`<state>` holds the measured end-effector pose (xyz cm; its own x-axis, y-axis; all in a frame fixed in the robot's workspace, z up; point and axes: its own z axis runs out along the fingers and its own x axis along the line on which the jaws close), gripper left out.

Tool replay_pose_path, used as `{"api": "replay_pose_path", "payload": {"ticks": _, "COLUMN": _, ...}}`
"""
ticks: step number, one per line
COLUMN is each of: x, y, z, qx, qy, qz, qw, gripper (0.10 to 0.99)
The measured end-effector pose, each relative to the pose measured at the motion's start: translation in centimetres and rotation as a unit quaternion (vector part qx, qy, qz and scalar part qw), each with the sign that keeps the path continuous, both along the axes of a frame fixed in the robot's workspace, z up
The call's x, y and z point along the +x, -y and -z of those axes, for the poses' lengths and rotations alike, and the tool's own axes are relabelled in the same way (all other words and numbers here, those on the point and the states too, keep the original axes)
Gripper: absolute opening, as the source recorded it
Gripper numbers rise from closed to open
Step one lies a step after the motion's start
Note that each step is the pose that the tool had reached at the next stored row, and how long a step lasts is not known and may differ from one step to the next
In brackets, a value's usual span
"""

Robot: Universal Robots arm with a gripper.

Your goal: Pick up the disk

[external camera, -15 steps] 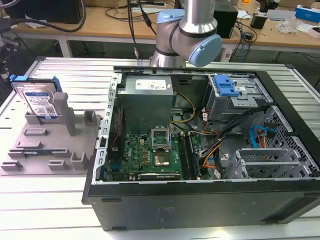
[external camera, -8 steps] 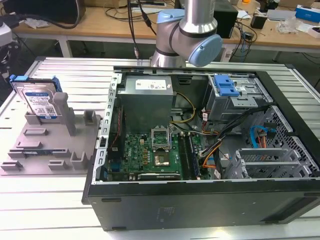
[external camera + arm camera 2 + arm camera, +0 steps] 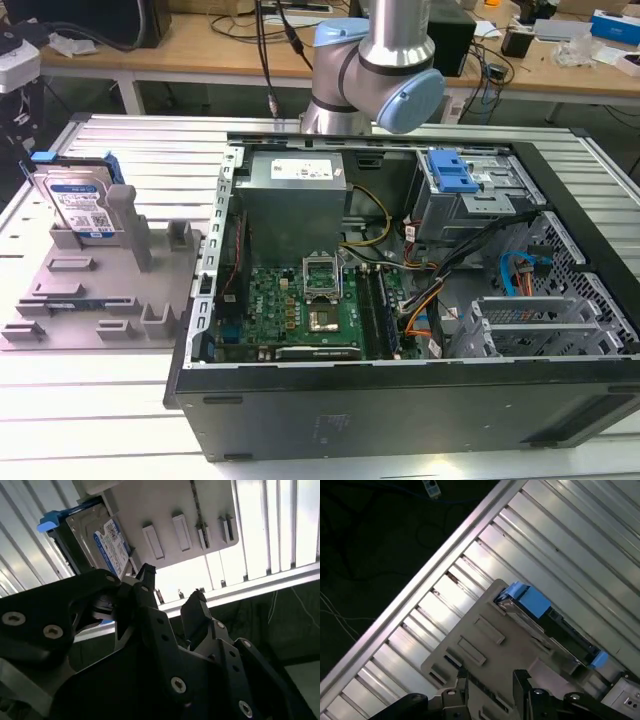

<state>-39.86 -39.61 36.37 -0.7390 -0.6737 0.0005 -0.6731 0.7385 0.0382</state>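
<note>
The disk (image 3: 80, 205) stands on edge at the far end of the grey fixture plate (image 3: 110, 300), at the exterior view's left. It is propped between low blocks and a taller upright post (image 3: 128, 215), with its white-and-blue label facing out and its blue side rails showing. Standing upright like this probably leaves its upper edge and faces free, so that fingers can close on them from above without scraping the plate. The plate lies flat on the slatted metal table (image 3: 100, 420), just beside the open computer case (image 3: 400, 410), whose drive cage with a blue latch (image 3: 452, 172) sits well apart from the disk. The robot arm (image 3: 380, 60) rises behind the case. In the second wrist view the gripper (image 3: 172, 597) hangs apart from the disk, with the plate's edge and the table beyond it. Its fingers (image 3: 146, 587) are spread with a clear gap and nothing between them, a stance that suits an approach rather than a grasp. The disk is untouched, so the pick has not yet been made.
</note>
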Motion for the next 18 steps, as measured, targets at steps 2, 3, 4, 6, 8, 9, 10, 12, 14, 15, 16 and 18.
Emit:
{"api": "replay_pose_path", "payload": {"ticks": 2, "x": 0.00, "y": 0.00, "z": 0.06, "qx": 0.0000, "qy": 0.0000, "qz": -0.027, "qw": 0.9996, "gripper": 0.482}}
{"api": "replay_pose_path", "payload": {"ticks": 3, "x": 0.00, "y": 0.00, "z": 0.08, "qx": 0.0000, "qy": 0.0000, "qz": -0.039, "qw": 0.9992, "gripper": 0.482}}
{"api": "replay_pose_path", "payload": {"ticks": 4, "x": 0.00, "y": 0.00, "z": 0.09, "qx": 0.0000, "qy": 0.0000, "qz": -0.049, "qw": 0.9988, "gripper": 0.482}}
{"api": "replay_pose_path", "payload": {"ticks": 6, "x": -0.01, "y": 0.00, "z": 0.12, "qx": 0.0000, "qy": 0.0001, "qz": -0.069, "qw": 0.9976, "gripper": 0.482}}
{"api": "replay_pose_path", "payload": {"ticks": 8, "x": 0.00, "y": 0.00, "z": 0.14, "qx": 0.0000, "qy": 0.0001, "qz": -0.094, "qw": 0.9955, "gripper": 0.482}}
{"api": "replay_pose_path", "payload": {"ticks": 9, "x": 0.00, "y": 0.00, "z": 0.15, "qx": 0.0000, "qy": 0.0000, "qz": -0.104, "qw": 0.9945, "gripper": 0.482}}
{"api": "replay_pose_path", "payload": {"ticks": 10, "x": 0.00, "y": 0.00, "z": 0.18, "qx": 0.0000, "qy": 0.0001, "qz": -0.122, "qw": 0.9925, "gripper": 0.482}}
{"api": "replay_pose_path", "payload": {"ticks": 12, "x": 0.00, "y": 0.00, "z": 0.22, "qx": -0.0003, "qy": 0.0003, "qz": -0.141, "qw": 0.9900, "gripper": 0.482}}
{"api": "replay_pose_path", "payload": {"ticks": 14, "x": 0.00, "y": 0.00, "z": 0.26, "qx": -0.0006, "qy": 0.0006, "qz": -0.163, "qw": 0.9866, "gripper": 0.482}}
{"api": "replay_pose_path", "payload": {"ticks": 15, "x": 0.00, "y": 0.00, "z": 0.28, "qx": -0.0006, "qy": 0.0007, "qz": -0.180, "qw": 0.9836, "gripper": 0.482}}
{"api": "replay_pose_path", "payload": {"ticks": 16, "x": 0.00, "y": 0.00, "z": 0.29, "qx": -0.0006, "qy": 0.0008, "qz": -0.188, "qw": 0.9822, "gripper": 0.482}}
{"api": "replay_pose_path", "payload": {"ticks": 18, "x": -0.01, "y": 0.00, "z": 0.29, "qx": -0.0005, "qy": 0.0008, "qz": -0.214, "qw": 0.9769, "gripper": 0.482}}
